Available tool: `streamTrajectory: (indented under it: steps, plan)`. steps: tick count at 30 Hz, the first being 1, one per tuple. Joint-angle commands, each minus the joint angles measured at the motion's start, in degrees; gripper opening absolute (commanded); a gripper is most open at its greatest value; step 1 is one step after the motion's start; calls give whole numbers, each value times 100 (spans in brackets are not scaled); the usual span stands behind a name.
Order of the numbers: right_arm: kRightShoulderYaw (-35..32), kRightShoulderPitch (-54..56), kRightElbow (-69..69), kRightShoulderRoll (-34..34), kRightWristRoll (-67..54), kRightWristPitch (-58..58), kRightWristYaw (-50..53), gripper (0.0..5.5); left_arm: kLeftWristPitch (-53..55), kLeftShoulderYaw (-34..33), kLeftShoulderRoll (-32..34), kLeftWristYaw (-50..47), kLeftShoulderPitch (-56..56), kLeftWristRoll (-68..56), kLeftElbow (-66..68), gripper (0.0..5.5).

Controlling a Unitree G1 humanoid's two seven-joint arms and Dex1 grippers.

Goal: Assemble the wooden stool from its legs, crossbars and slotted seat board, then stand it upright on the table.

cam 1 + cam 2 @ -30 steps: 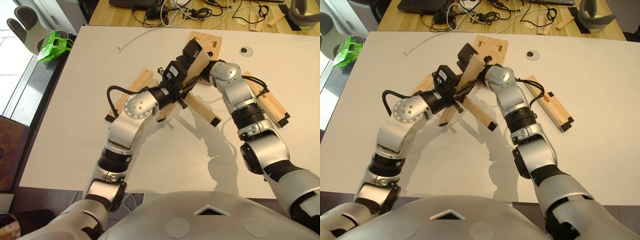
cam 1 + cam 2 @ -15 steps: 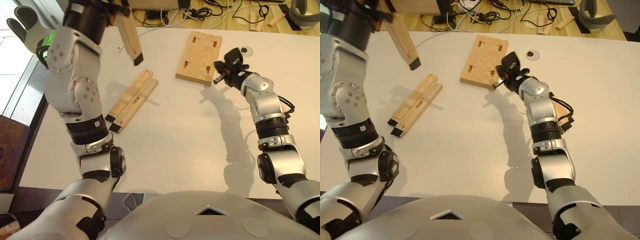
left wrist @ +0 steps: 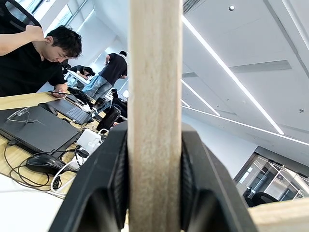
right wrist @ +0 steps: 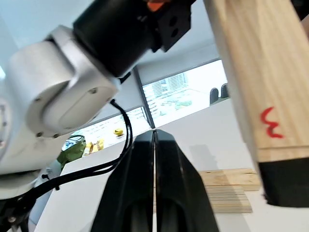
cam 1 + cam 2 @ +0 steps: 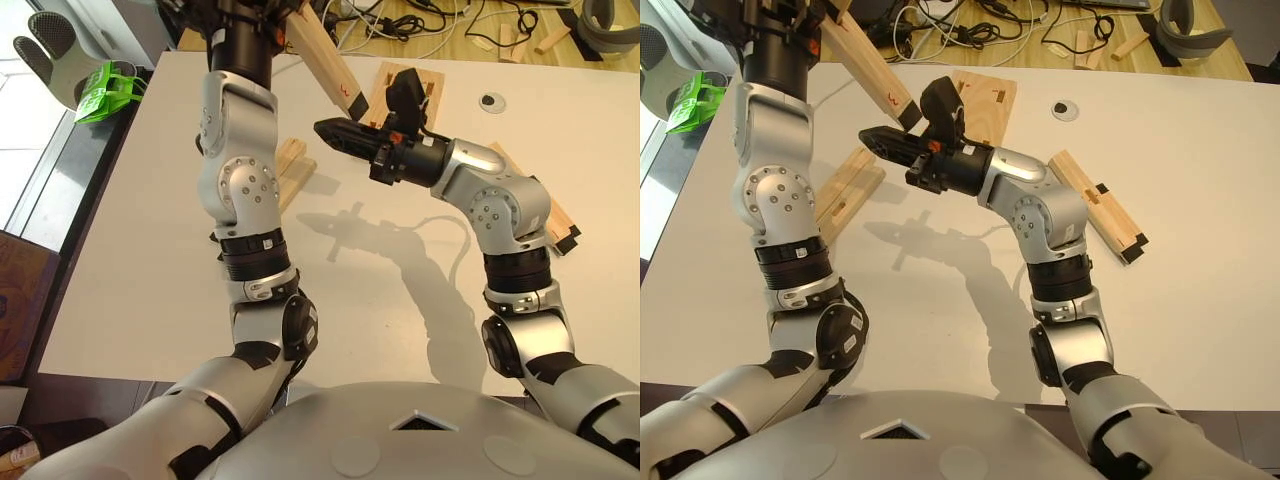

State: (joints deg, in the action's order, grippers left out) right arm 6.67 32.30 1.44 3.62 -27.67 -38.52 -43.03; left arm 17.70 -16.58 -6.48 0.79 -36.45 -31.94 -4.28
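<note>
Left claw (image 3: pixel 154 159) is clamped on a wooden leg (image 5: pixel 325 65), with a black finger (image 3: pixel 108 188) pressed flat on each side of it. The left arm is raised high over the far left part of the white desk (image 5: pixel 130 230). The leg slants down toward the middle of the desk with its black-capped end lowest and a red mark just above the cap. Right claw (image 5: pixel 335 132) has its fingers pressed together and holds nothing. It is held in the air above the desk, pointing to the robot's left, with its tip close below the capped end of the leg; whether they touch cannot be told. The seat board (image 5: pixel 990 105) lies flat on the far side of the desk with its slots facing up, partly hidden behind the right claw. Two wooden pieces (image 5: pixel 850 185) lie side by side on the desk at the left, partly covered by the left arm. A second pair of wooden pieces (image 5: pixel 1095 205) with black ends lies at the right, past the right arm's elbow. A small round item (image 5: pixel 491 101) sits on the desk near the board's right side. A green bag (image 5: pixel 105 90) sits beyond the desk's left edge.
</note>
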Motion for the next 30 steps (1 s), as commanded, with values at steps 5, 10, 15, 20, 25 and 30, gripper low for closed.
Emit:
streamTrajectory:
  steps: [5, 10, 15, 20, 25, 30]
  plan:
    - [-259, 677, 1418, -86, 802, 1119, 954, 0, 9, 211, 22, 5, 86, -80, -174, 104]
    - [-252, 778, 1633, -108, 840, 1308, 932, 0, 4, 225, 33, -52, 95, -78, -187, 104]
    - [761, 727, 2824, 933, 2475, 2131, 1251, 0, -501, -362, 505, -154, -451, -84, 81, 104]
    - [917, 1225, 4549, 1121, 3321, 2886, 1719, 0, -625, -506, 594, -206, -478, -211, 52, 104]
    - [800, 1631, 5588, 1010, 3641, 3574, 2337, 0, -613, -401, 574, -244, -445, -246, 10, 104]
    - [703, 1945, 6269, 983, 3818, 3771, 2722, 0, -589, -311, 525, -306, -345, -259, -72, 104]
